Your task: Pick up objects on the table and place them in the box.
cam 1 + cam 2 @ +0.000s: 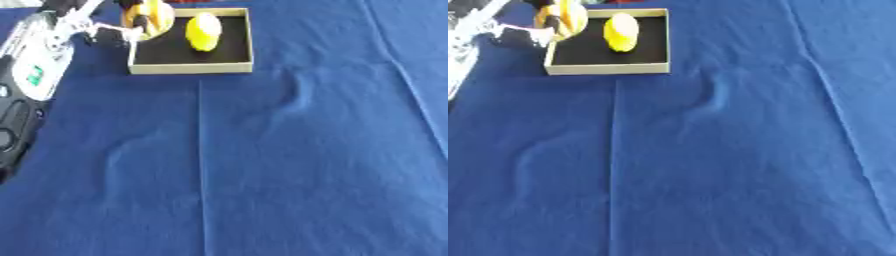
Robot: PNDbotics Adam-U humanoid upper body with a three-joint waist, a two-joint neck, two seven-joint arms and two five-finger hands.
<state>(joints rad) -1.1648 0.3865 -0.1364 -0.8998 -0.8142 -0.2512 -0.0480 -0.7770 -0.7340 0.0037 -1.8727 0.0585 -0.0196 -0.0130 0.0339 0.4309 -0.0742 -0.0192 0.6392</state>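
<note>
The left hand (131,22) is curled round a yellow-orange object (150,17) and holds it over the far left corner of the box (191,67), just above the left wall; the right hand is not to be seen. Inside the box a yellow lemon-like fruit (203,31) already lies on the black floor, with bare room near it for the held piece. By my reckoning the job is nearly done, since the blue-clothed counter (289,165) carries nothing else to collect, only creases.

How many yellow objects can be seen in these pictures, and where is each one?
2. One yellow object lies inside the box. The other yellow-orange object is in the left hand above the box's left edge. Others may be hidden.
</note>
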